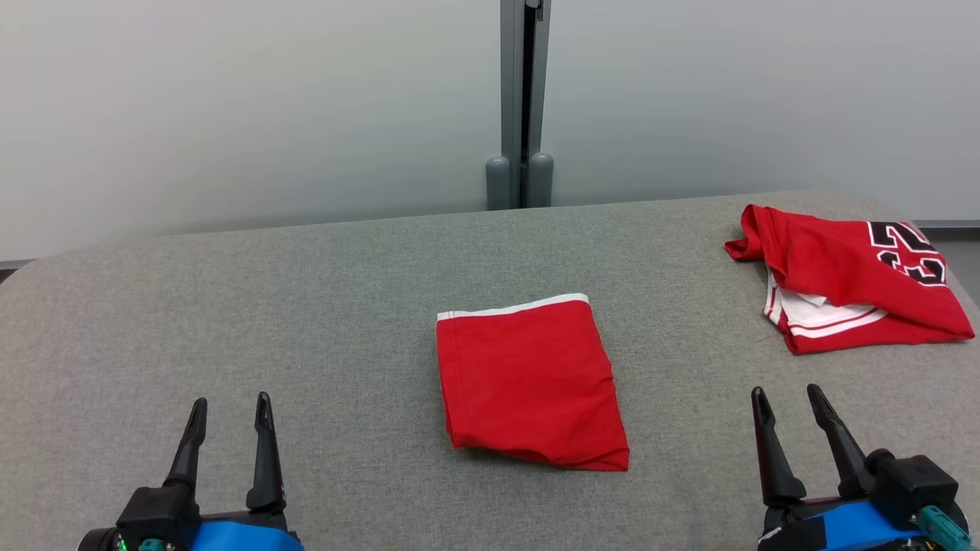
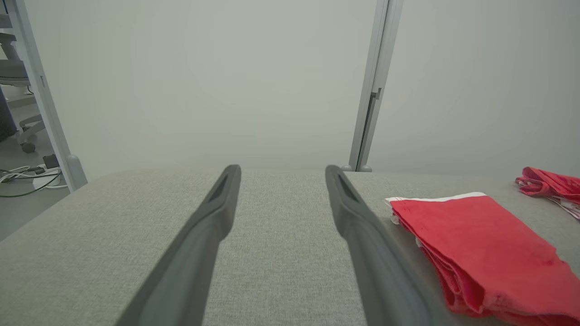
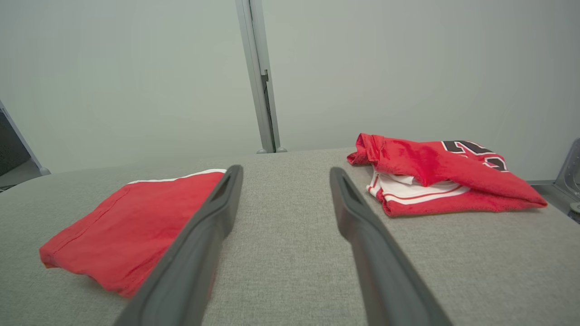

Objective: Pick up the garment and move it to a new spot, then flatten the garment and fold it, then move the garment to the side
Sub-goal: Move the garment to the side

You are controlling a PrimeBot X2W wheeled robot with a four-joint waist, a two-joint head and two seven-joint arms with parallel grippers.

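The garment (image 1: 530,383) lies folded, so seemingly only moving it aside remains; left tool (image 1: 232,405) and right tool (image 1: 782,394), either side of the garment, gape wide, holding nothing

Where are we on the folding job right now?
Done: the red garment lies folded in a neat rectangle on the grey surface. In hand: nothing; left tool and right tool both open, apart from it. Left: moving it aside, perhaps toward the jersey.
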